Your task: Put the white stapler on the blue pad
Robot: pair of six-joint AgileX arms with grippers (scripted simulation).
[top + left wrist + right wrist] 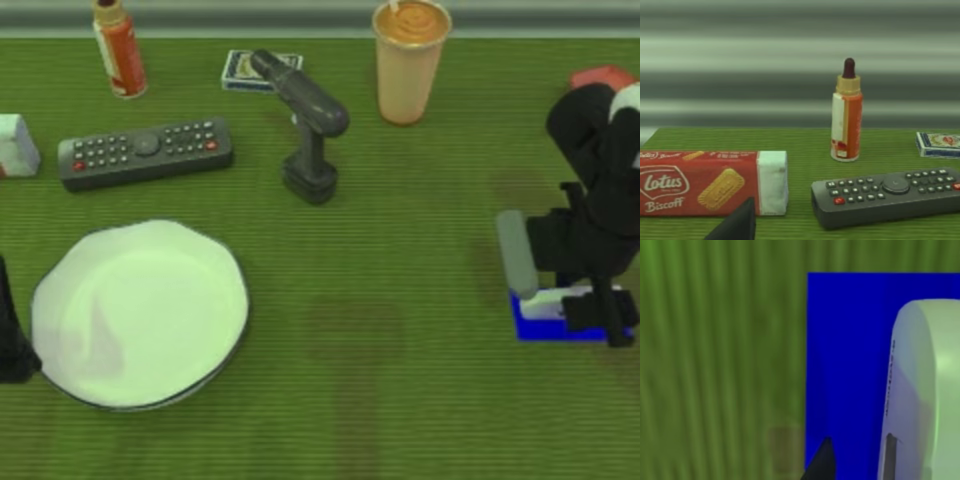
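Note:
The white stapler (925,390) lies flat on the blue pad (850,355), its rounded end near the pad's edge. In the top view the white stapler (547,303) shows on the left part of the blue pad (540,330), at the table's right side. My right gripper (598,318) hangs low over the pad, open. One dark fingertip (824,460) stands beside the stapler with a strip of blue between them; the other finger is out of view. My left arm (12,340) is parked at the table's left edge, and one of its fingertips (740,222) shows.
A white plate (140,312) sits front left. Behind it lie a grey remote (145,152), a dark drill (310,130), a card box (240,70), an orange bottle (119,48) and a tan cup (408,60). A red biscuit pack (705,182) is at the far left.

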